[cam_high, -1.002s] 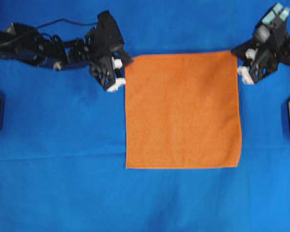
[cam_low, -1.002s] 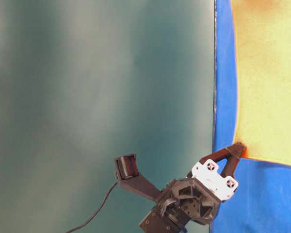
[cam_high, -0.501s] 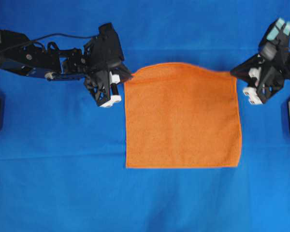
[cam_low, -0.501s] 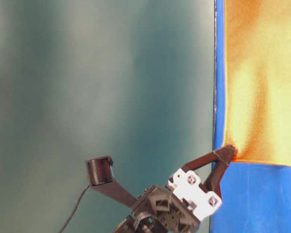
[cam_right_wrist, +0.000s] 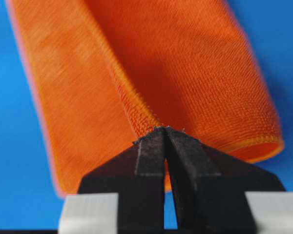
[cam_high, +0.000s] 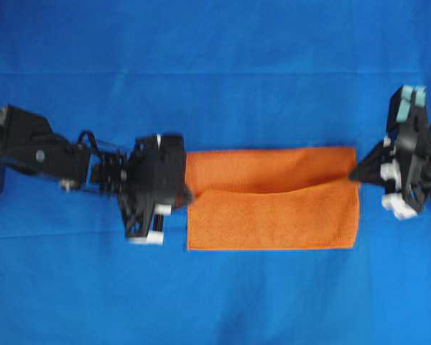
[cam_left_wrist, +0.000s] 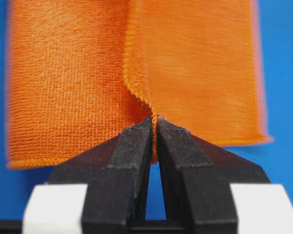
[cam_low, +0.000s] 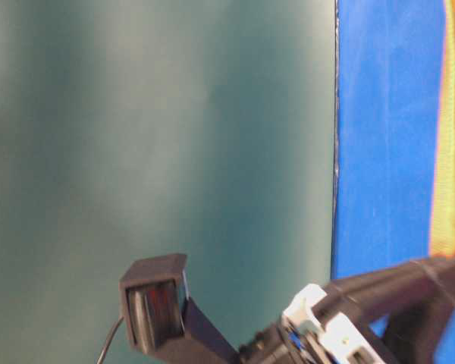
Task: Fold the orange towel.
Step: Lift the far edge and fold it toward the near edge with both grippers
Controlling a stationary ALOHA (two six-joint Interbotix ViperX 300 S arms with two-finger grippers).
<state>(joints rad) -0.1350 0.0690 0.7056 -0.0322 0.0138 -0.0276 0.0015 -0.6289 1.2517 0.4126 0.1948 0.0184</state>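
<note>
Near the middle of the blue-covered desk (cam_high: 215,302), the orange towel (cam_high: 273,215) lies half doubled over, its lifted corners pinched by the left tool (cam_high: 187,194) and the right tool (cam_high: 356,175).

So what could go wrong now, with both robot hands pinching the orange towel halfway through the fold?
1. The left gripper and right gripper each pinch only a thin bit of the orange towel's hem, so a corner might slip out.
2. In the overhead view the carried edge already runs slanted, so the fold may land crooked.
3. The blue cloth underneath could bunch up if the towel drags.
</note>
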